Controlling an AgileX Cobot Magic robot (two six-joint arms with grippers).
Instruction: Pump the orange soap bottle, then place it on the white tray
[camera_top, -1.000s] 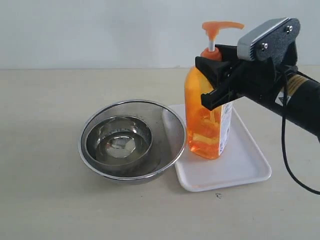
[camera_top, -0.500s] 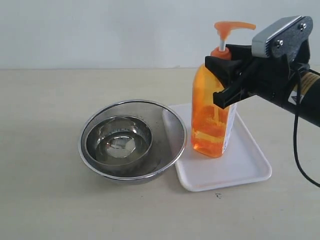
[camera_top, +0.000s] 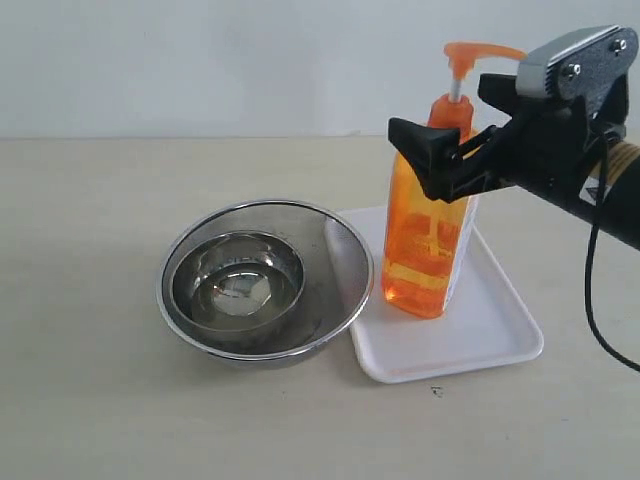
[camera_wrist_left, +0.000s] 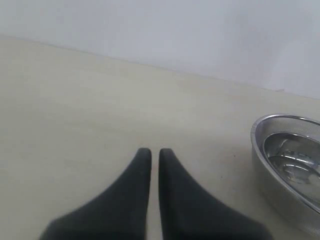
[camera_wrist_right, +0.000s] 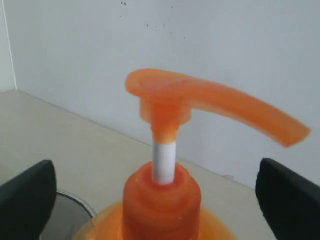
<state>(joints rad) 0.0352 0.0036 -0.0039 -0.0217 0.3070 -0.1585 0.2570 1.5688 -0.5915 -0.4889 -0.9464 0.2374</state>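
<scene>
The orange soap bottle (camera_top: 425, 250) stands upright on the white tray (camera_top: 500, 335); the right gripper (camera_top: 450, 118) fingers are apart flanking its neck, seemingly not touching. The left gripper (camera_wrist_left: 151, 155) fingers are together.

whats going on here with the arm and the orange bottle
The orange soap bottle stands upright on the white tray, beside the nested steel bowls. The right gripper sits around the bottle's neck with its jaws open on either side, not clamping it. The left gripper is shut and empty, over the table near the bowls.
</scene>
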